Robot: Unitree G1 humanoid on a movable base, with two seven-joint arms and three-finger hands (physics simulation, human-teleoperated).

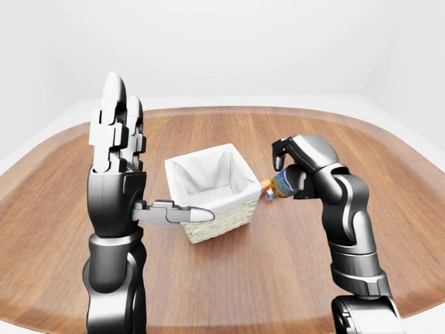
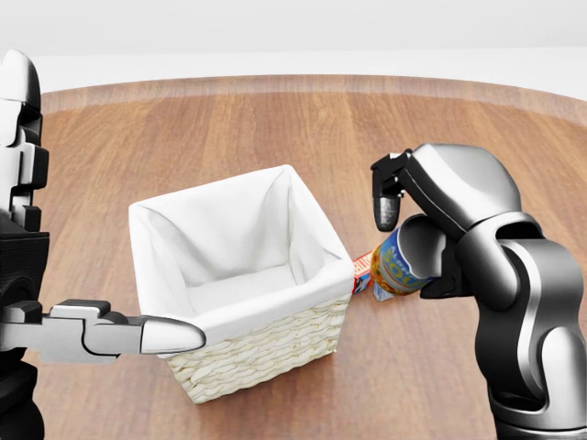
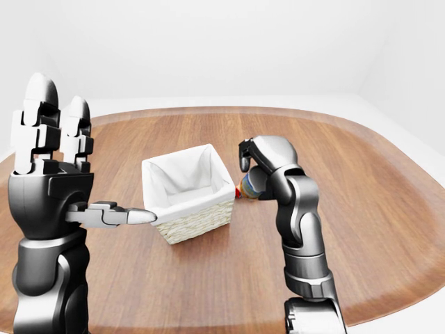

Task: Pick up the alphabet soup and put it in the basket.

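Your right hand [image 2: 410, 240] grips the alphabet soup [image 2: 397, 266] can, fingers wrapped round it, holding it tilted in the air just right of the basket [image 2: 240, 287] in the head view. Your left hand [image 1: 115, 149] stands upright with fingers held close together, thumb jutting toward the white-lined wicker basket, above the wooden table [image 2: 385, 137].

Soup can [image 2: 396, 268] tilted; basket [image 2: 240, 282] upright
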